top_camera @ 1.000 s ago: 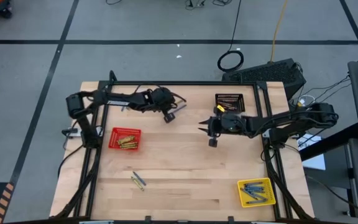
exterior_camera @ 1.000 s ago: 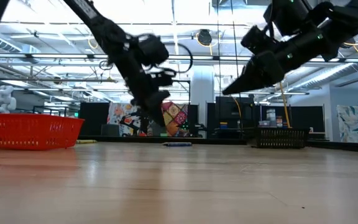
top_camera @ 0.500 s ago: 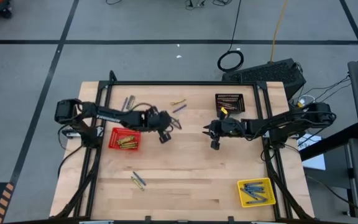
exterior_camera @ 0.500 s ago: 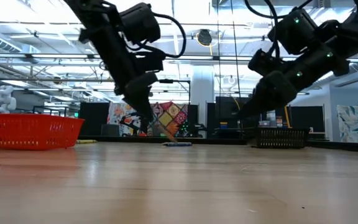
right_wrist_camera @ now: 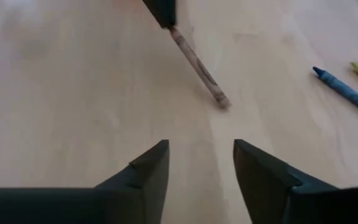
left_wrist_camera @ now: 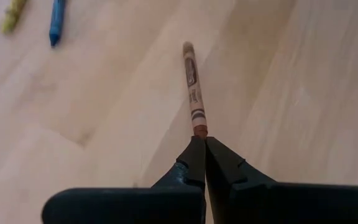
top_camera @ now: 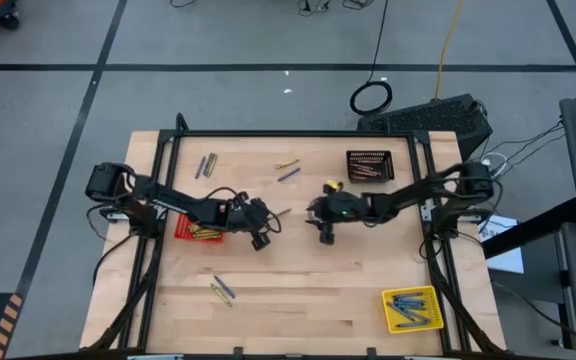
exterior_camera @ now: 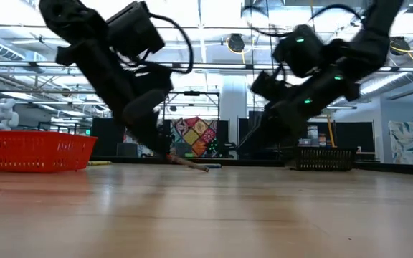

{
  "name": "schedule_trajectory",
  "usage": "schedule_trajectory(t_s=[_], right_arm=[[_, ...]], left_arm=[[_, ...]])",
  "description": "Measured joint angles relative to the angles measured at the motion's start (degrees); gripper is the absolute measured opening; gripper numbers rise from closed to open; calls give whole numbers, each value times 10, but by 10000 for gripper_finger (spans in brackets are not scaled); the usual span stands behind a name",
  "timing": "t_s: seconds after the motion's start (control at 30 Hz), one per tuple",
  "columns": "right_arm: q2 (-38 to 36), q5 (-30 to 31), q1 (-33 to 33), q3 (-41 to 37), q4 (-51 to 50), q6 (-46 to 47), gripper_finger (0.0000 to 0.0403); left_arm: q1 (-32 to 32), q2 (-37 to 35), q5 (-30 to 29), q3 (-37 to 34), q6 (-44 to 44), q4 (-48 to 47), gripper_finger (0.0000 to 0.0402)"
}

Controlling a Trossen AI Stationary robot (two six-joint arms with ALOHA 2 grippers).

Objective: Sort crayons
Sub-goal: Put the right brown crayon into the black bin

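Note:
A brown crayon [left_wrist_camera: 192, 87] sticks out of my left gripper [left_wrist_camera: 204, 142], which is shut on it near the table's middle [top_camera: 271, 216]. My right gripper [right_wrist_camera: 201, 163] stands open just to the right of it [top_camera: 316, 212], facing the crayon's free end [right_wrist_camera: 219, 99] with nothing between its fingers. Loose crayons lie flat at the far side: a blue and yellow pair [top_camera: 206, 165], a yellow one [top_camera: 286, 164], a blue one [top_camera: 289, 174]. Two more lie near the front [top_camera: 221, 290]. The baskets are red [top_camera: 193, 232], black [top_camera: 368, 165] and yellow [top_camera: 413, 308]. My left gripper pinches one end of the brown crayon [left_wrist_camera: 199, 129] between its two fingertips. The fingers come slanting down from the table's left, and the crayon runs on along their line beyond the tips. Its free end [exterior_camera: 205, 169] is low over the wood; whether it touches, I cannot tell.
The red basket holds yellow crayons and is half hidden under my left arm. The yellow basket at the near right corner holds blue ones. A black frame [top_camera: 298, 134] edges the table's far side. Bare wood lies between the two grippers and the near edge.
My left gripper has swung from the far side toward the near edge and the table's middle, sinking with the brown crayon still in its shut fingers. My right gripper has come down and toward the table's left, closer to the crayon.

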Motion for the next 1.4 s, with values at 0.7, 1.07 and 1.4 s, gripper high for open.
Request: schedule_trajectory(t_s=[0.7,1.07,1.4], right_arm=[[235,-193,-48,287,-56,-196,192],[239,-197,-67,302,-121,-188,99],[238,-196,-68,302,-157,-193,7]], left_arm=[[-29,-1,-4,-60,-41,14,0],[-29,-1,-1,-60,-29,14,0],[-13,-52,54,-42,2,-7,81]])
